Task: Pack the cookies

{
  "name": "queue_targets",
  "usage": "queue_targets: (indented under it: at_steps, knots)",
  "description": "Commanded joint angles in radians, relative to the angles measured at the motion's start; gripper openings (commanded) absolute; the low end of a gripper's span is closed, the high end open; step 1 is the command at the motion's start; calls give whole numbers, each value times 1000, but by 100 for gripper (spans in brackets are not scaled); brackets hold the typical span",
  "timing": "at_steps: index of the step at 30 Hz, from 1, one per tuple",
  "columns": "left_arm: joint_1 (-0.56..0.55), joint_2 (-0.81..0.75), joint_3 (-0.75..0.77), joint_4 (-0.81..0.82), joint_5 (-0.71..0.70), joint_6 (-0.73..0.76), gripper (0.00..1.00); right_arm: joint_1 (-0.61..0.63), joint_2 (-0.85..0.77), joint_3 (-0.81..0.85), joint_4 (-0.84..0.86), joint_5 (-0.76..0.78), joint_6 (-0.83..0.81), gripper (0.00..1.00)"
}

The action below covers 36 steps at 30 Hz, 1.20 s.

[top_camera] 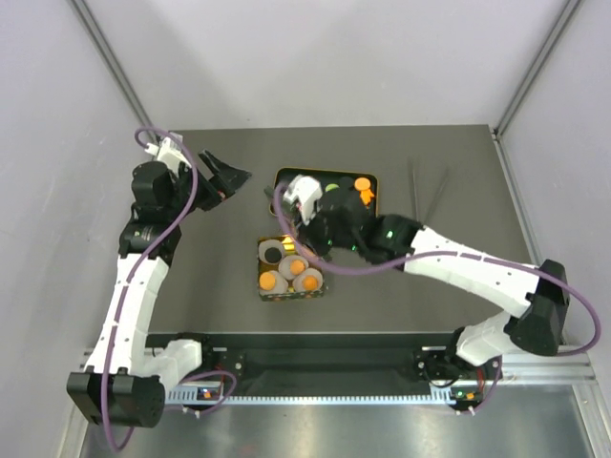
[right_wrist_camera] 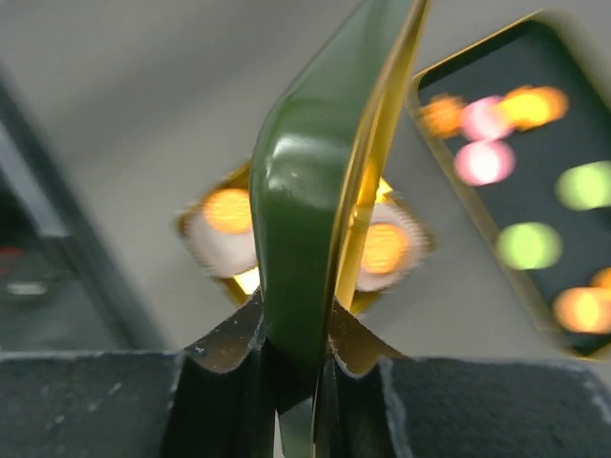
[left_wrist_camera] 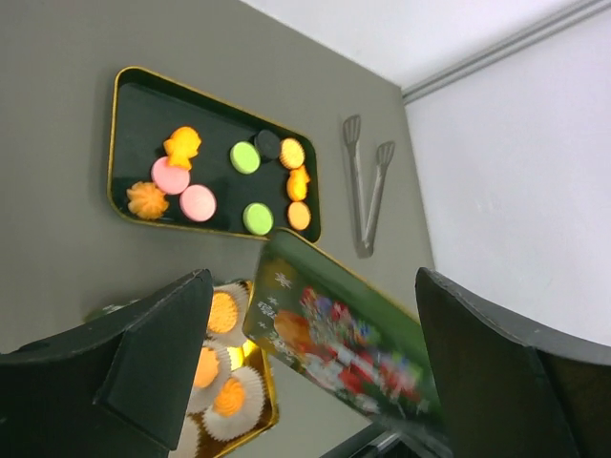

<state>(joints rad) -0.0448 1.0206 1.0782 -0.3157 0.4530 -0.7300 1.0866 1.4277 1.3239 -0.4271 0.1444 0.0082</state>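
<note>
Cookies lie in two places. Several orange, pink, green and dark ones (left_wrist_camera: 198, 202) sit on a black gold-rimmed tray (left_wrist_camera: 124, 114), which also shows in the top view (top_camera: 286, 177). Others sit in white paper cups (top_camera: 298, 266) inside a gold tin (top_camera: 262, 260) in front of the tray. My right gripper (right_wrist_camera: 296, 334) is shut on the edge of a green tin lid (right_wrist_camera: 320, 181) and holds it tilted above the gold tin (right_wrist_camera: 191, 229). The lid's printed face shows in the left wrist view (left_wrist_camera: 353, 343). My left gripper (top_camera: 229, 176) is open and empty, left of the tray.
Metal tongs (left_wrist_camera: 368, 181) lie on the grey table right of the tray, also seen in the top view (top_camera: 428, 191). The right arm (top_camera: 458, 258) reaches across the table's right half. White walls close in the table on three sides.
</note>
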Motion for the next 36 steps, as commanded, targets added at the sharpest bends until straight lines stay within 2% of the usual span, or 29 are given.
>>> queue_targets:
  at_steps: [1,2,3,5,6,8,13,15,20,36]
  knots:
    - [-12,-36,44,-31,42,124,93,-160,-4,2,100,-546,274,0]
    - [-20,-42,48,-69,36,144,99,-186,8,-38,158,-681,362,0]
    - [-30,-48,48,-89,21,159,99,-206,13,-64,273,-736,410,0]
    - [-32,-65,32,-127,13,193,99,-250,40,-127,391,-865,552,0]
    - [-33,-68,23,-138,9,199,99,-261,48,-149,528,-899,602,0]
    - [-33,-74,-20,-158,-5,207,99,-290,77,-213,643,-957,740,0]
    - [-35,-97,-136,-161,-20,199,99,-318,149,-299,902,-1013,933,1]
    - [-35,-97,-158,-158,-25,198,99,-326,184,-313,941,-1019,969,1]
    - [-49,-83,-225,-134,-40,182,99,-358,269,-371,1180,-1048,1127,1]
    - [-76,-42,-360,-25,-10,144,97,-421,468,-425,1341,-1057,1190,1]
